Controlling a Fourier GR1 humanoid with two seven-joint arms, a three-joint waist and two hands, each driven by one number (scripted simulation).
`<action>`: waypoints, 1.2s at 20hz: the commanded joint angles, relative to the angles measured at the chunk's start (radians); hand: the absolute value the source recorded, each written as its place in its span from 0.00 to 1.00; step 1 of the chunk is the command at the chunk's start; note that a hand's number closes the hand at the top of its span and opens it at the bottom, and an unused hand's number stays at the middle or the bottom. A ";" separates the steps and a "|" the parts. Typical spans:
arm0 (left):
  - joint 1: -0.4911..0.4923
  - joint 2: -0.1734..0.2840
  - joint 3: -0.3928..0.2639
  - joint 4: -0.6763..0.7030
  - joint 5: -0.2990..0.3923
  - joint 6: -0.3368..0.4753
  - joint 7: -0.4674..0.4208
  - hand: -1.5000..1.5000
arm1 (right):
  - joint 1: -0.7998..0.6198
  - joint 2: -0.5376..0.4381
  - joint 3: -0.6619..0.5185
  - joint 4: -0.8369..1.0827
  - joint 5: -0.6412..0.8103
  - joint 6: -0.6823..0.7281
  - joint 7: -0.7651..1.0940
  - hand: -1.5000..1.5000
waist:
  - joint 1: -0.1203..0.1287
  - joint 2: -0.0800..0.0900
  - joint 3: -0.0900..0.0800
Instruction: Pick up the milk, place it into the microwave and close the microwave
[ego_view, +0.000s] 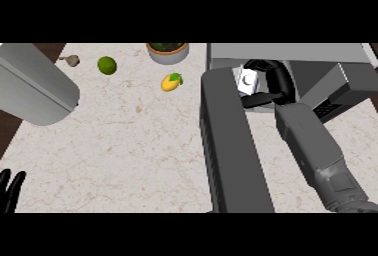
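The right hand (272, 80) is reaching into the microwave (325, 75) at the tabletop's (133, 150) far right corner, its grey forearm running up from the near right edge. Its black fingers (280, 77) are curling round the milk (248, 80), a small white carton that is sitting upright inside the microwave's open cavity, with the thumb showing below the carton. The carton is just inside the opening, close to the hinge side of the door.

The microwave door (232, 150) is standing wide open, swung out toward the near edge as a long dark grey slab just left of the forearm. Whether the carton is resting on the cavity floor or being held above it cannot be told.

The left hand (10, 190) is showing at the near left corner, its fingers straight and pointing up, holding nothing.

Along the far edge a grey pot (168, 52) is holding a green plant. Left of it a green lime (107, 65) is lying on the tabletop, and a small brownish mushroom (71, 60) is lying nearer the far left corner. A yellow mango (171, 82) is lying just in front of the pot, between it and the open door. A large light grey rounded body (33, 82) is covering the far left corner.
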 joint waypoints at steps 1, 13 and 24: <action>-0.047 0.011 -0.006 0.002 0.005 0.011 0.052 0.00 | -0.098 -0.019 -0.033 0.162 0.020 0.011 -0.079 1.00 | 0.008 0.005 0.001; -0.110 0.016 -0.027 0.044 -0.012 -0.026 0.004 0.00 | -0.258 -0.057 -0.034 0.313 0.091 -0.166 -0.085 1.00 | 0.068 0.036 0.002; -0.143 0.022 -0.040 0.059 -0.066 -0.016 0.005 0.00 | -0.313 -0.050 -0.111 0.374 0.051 -0.461 -0.029 1.00 | 0.124 0.062 0.002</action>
